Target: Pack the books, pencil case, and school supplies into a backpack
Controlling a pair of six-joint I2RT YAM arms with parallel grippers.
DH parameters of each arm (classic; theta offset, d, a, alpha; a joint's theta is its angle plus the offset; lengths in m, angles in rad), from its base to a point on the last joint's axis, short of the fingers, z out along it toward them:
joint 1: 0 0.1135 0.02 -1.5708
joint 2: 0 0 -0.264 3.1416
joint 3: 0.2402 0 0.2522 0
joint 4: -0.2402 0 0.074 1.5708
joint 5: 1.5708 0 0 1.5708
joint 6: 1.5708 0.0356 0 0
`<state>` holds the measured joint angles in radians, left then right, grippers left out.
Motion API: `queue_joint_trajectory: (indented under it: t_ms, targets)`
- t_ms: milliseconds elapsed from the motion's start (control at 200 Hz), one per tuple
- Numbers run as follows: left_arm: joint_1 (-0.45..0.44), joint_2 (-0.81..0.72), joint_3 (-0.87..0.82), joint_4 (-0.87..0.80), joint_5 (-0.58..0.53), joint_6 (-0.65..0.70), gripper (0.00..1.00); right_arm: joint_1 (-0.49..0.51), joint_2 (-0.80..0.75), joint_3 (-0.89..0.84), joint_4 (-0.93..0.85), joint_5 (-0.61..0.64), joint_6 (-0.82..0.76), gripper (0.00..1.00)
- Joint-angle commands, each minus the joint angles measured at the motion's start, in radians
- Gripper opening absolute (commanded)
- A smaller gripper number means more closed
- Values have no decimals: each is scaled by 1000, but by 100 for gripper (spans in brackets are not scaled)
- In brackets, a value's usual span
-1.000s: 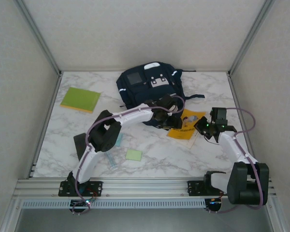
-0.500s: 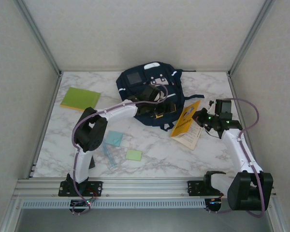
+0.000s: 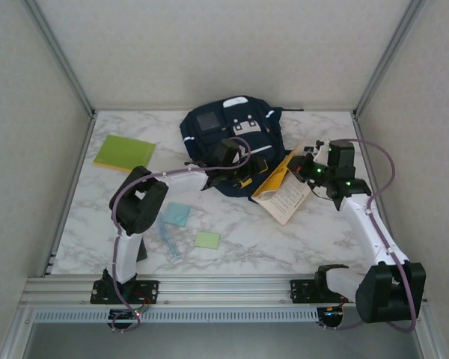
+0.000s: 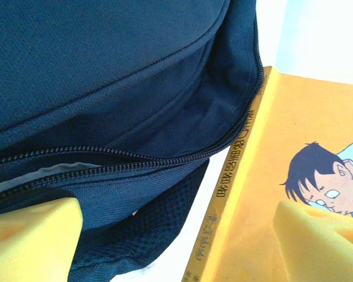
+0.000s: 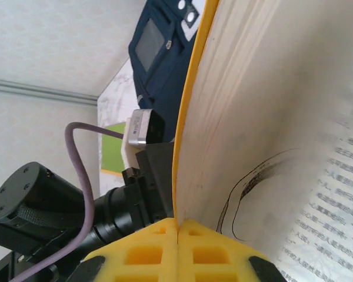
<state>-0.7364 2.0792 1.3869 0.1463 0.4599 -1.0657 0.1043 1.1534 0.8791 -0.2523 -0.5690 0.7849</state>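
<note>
The right gripper [image 5: 177,247] is being kept fully closed, its yellow pads [image 5: 147,258] pressed together on the near edge of the orange-yellow book [image 5: 270,117]. The orange cover is being pinched at the seam of the pads. Whether the printed leaves are in the grip as well cannot be told, as they are fanning away to the right. The book is being held off the table [image 3: 322,232], tilted, right of the backpack [image 4: 106,70], with its spine just beside the right end of the zip opening [image 4: 106,161].

The book is being judged fairly thick, with a wide spine. A grip on one cover is likely letting the leaves sag and catch on the zip. A hold near the spine, with all leaves enclosed, is being recommended.

The left gripper [image 4: 177,235] is being held wide open at the near side of the backpack, one fingertip [image 4: 32,238] over the fabric below the zip and the other over the book's cover. Nothing is being gripped by it. The opening is being judged narrow and slack, so the soft fabric is probably needing to be lifted before the book can be slid in. The left arm, lying close to the mouth, is being considered the main obstruction.

Farther out, the yellow-green book [image 3: 124,153] is lying flat at the far left. The light-blue pad [image 3: 176,215], pale-green pad [image 3: 206,239] and translucent sticks [image 3: 168,243] are lying near the left arm's base, well apart from the backpack.
</note>
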Motion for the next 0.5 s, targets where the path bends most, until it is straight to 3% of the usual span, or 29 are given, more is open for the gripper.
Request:
queue_joint_trajectory:
  t_ms: [0,340,495]
  targets:
    - [13,-20,-33,70,33,-64,84,36,19,27,160,-58,45,0]
    - [40,-34,-98,89,36,-80,84,86,83,37,245,-83,68,0]
    - [63,-31,-149,167,65,-145,84,90,69,109,189,-64,22,0]
